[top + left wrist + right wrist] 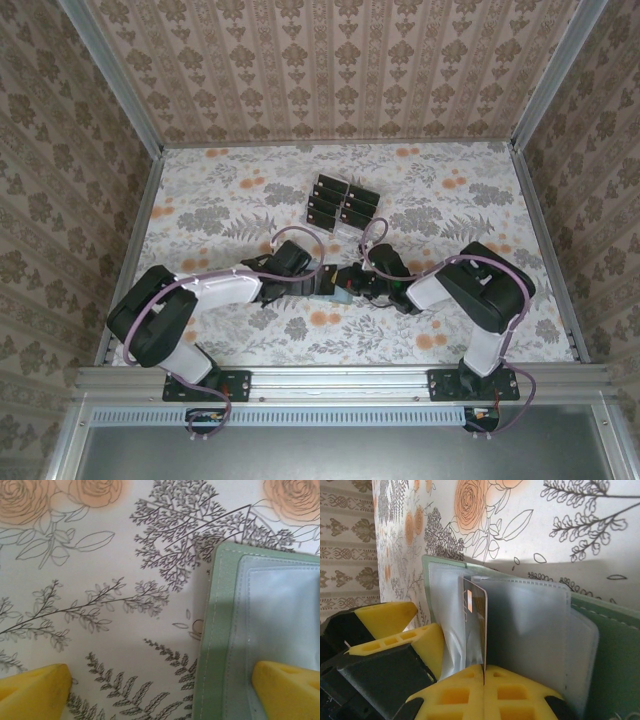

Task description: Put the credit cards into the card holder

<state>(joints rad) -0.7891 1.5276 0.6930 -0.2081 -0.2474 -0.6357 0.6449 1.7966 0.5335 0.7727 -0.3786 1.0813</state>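
The grey-green card holder [218,630] lies open on the flowered table, its clear plastic sleeves [282,605] facing up. My left gripper [160,690] stands open and straddles the holder's edge: one yellow fingertip [287,687] sits over a clear sleeve, the other [35,687] over bare table. My right gripper [484,672] is shut on a dark credit card [477,622], held edge-on with its far end between the holder's clear sleeves [530,630]. From above, both grippers [318,280] [354,287] meet over the card holder [334,284] at the middle of the table.
A clear slotted rack of several dark cards [340,203] stands behind the grippers, toward the table's middle back. Patterned walls [60,170] close in the table on three sides. The left gripper's yellow fingers [395,630] sit close to the left of the held card.
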